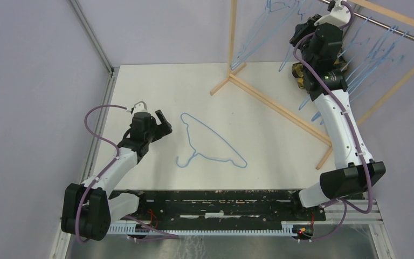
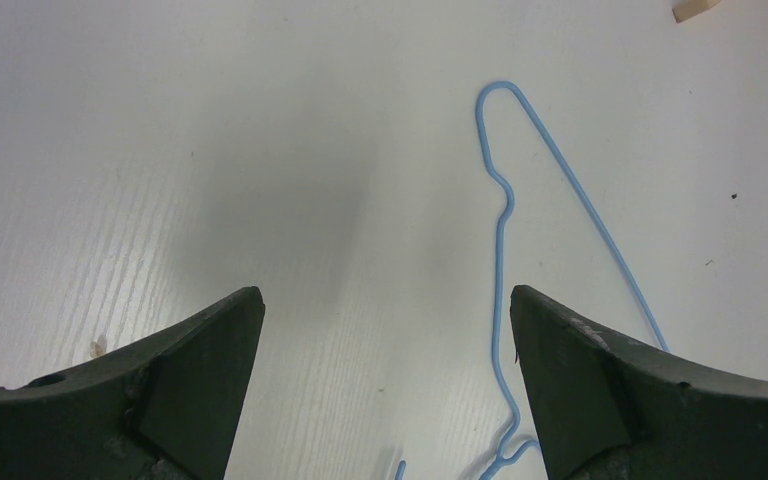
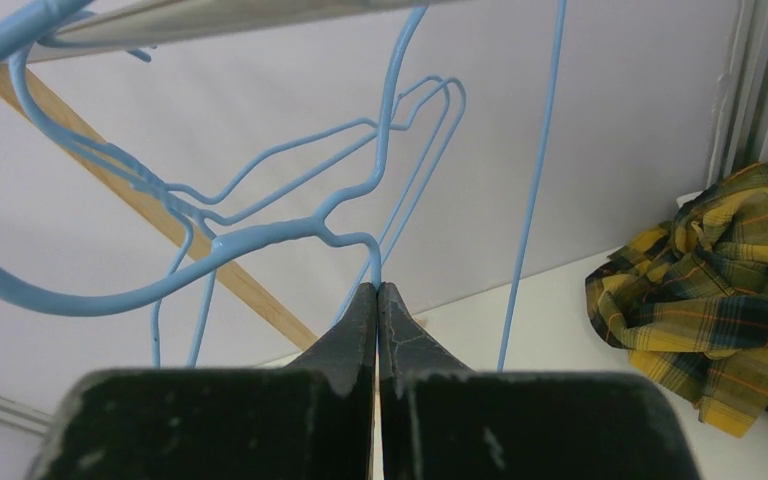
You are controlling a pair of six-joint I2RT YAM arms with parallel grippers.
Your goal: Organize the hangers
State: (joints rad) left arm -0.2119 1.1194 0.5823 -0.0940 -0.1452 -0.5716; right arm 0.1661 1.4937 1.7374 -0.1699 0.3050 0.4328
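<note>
Your right gripper point(image 3: 377, 292) up close: fingers pressed together, pinching the wire of a hung hanger point(image 3: 270, 233) under the rail point(image 3: 210, 15).
Your left gripper point(image 2: 385, 305) hovers with fingers spread wide over the table point(image 2: 160, 150); a loose hanger point(image 2: 501, 300) lies flat there, just beside one finger.

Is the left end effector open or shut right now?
Open: the left end effector has its fingers wide apart, by the hanger.

Left end effector point(image 2: 387, 300) low, jaws wide; right end effector point(image 3: 378, 290) high, jaws together
</note>
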